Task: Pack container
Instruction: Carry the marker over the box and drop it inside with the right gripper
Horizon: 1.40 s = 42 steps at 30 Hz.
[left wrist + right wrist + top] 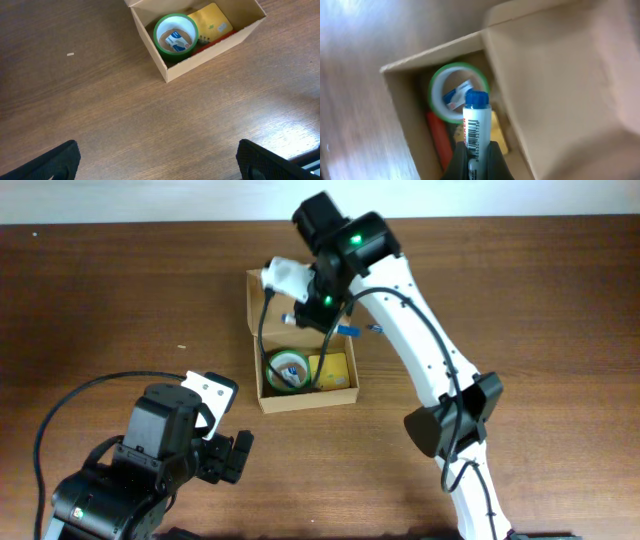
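Note:
The container (300, 401) is a tan cardboard box, open, in the middle of the table. Inside lie a green tape roll (287, 370), a yellow pad (333, 367) and, in the right wrist view, a red pen (437, 135). My right gripper (322, 308) hovers over the box's far half, shut on a white marker with a blue cap (476, 117); the marker's blue end shows overhead (348, 330). In the right wrist view the gripper (477, 155) points down into the box beside its lid flap (560, 75). My left gripper (228, 452) is open and empty at the front left.
The left wrist view shows the box (210, 56) with the tape roll (175, 32) and yellow pad (210, 20) ahead of my open left fingers (162, 165). A small white scrap (70, 54) lies on the wood left of the box.

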Each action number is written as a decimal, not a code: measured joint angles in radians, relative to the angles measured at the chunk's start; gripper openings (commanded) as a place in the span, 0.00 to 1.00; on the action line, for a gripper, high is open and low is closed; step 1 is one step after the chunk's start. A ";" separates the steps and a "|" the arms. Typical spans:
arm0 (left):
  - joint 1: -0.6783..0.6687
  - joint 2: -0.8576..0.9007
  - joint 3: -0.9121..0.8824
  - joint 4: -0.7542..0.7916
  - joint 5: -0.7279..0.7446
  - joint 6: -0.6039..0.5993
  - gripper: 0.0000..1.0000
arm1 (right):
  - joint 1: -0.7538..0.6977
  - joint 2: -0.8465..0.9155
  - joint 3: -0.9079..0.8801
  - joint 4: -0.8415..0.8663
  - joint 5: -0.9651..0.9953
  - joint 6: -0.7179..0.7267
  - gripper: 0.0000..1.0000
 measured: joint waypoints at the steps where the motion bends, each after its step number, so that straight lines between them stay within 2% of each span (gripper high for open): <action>1: 0.000 0.000 0.000 0.000 0.000 0.000 1.00 | 0.004 0.000 -0.029 0.007 -0.007 -0.040 0.04; 6: 0.000 0.000 0.000 0.000 0.000 0.000 1.00 | 0.016 0.000 -0.197 0.117 -0.026 -0.177 0.04; 14: 0.000 0.000 0.000 0.000 0.000 0.000 1.00 | 0.020 0.000 -0.375 0.326 -0.030 -0.237 0.04; 17: 0.000 0.000 0.000 0.000 0.000 0.000 1.00 | 0.020 0.000 -0.407 0.374 -0.030 -0.240 0.04; 21: 0.000 0.000 0.000 0.000 0.000 0.000 1.00 | 0.020 0.000 -0.422 0.402 -0.030 -0.242 0.10; 26: 0.000 0.000 0.000 0.000 0.000 0.000 1.00 | 0.020 0.000 -0.422 0.433 -0.029 -0.245 0.10; 28: 0.000 0.000 0.000 0.000 0.000 0.000 0.99 | 0.020 0.000 -0.422 0.444 -0.025 -0.245 0.15; 30: 0.000 0.000 0.000 0.000 0.000 0.000 0.99 | 0.020 0.000 -0.422 0.450 -0.018 -0.242 0.29; 33: 0.000 0.000 0.000 0.000 0.000 0.000 1.00 | 0.021 0.000 -0.422 0.449 -0.011 -0.244 0.39; 42: 0.000 0.000 0.000 0.000 0.000 0.000 1.00 | 0.022 0.000 -0.422 0.447 -0.006 -0.224 0.40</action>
